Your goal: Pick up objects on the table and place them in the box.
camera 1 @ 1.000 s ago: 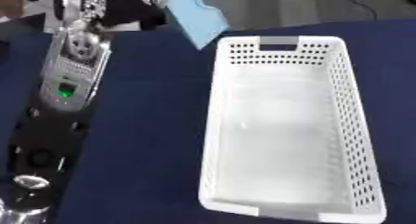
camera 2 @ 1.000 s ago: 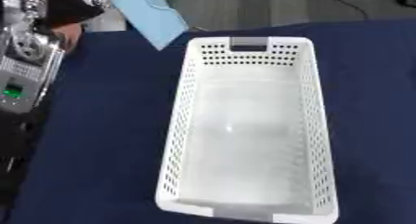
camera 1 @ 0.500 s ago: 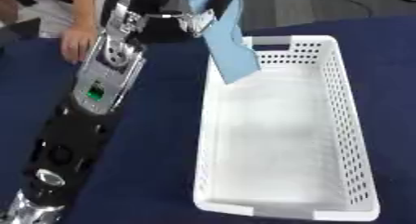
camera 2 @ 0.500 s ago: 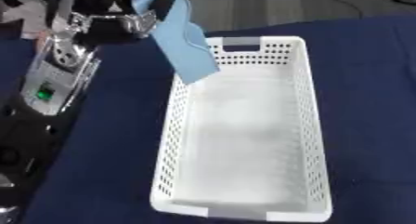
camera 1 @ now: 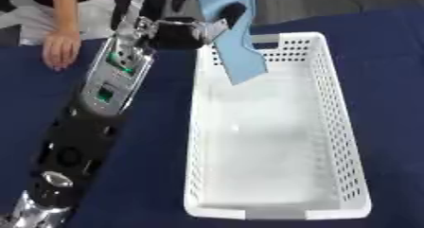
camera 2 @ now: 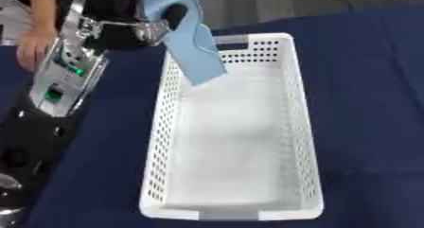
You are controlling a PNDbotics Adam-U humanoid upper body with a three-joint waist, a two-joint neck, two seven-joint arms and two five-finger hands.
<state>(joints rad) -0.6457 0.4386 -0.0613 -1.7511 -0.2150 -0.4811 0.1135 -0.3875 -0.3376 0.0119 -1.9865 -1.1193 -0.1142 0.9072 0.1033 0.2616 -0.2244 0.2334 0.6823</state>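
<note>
Pale blue cloth (camera 1: 238,42), plain, no print. White box (camera 1: 338,127) — walls pierced with rows of small round holes, a grey patch at the near end and another at the far end, floor plain white. Deep navy over the bench (camera 1: 157,175), unpatterned. Black left hand (camera 1: 178,33) with silver metal at the wrist. Left arm (camera 1: 108,87) silver-grey on the forearm with small green lights — black lower down, shiny silver at the bottom edge.

Even bright light, soft blur
</note>
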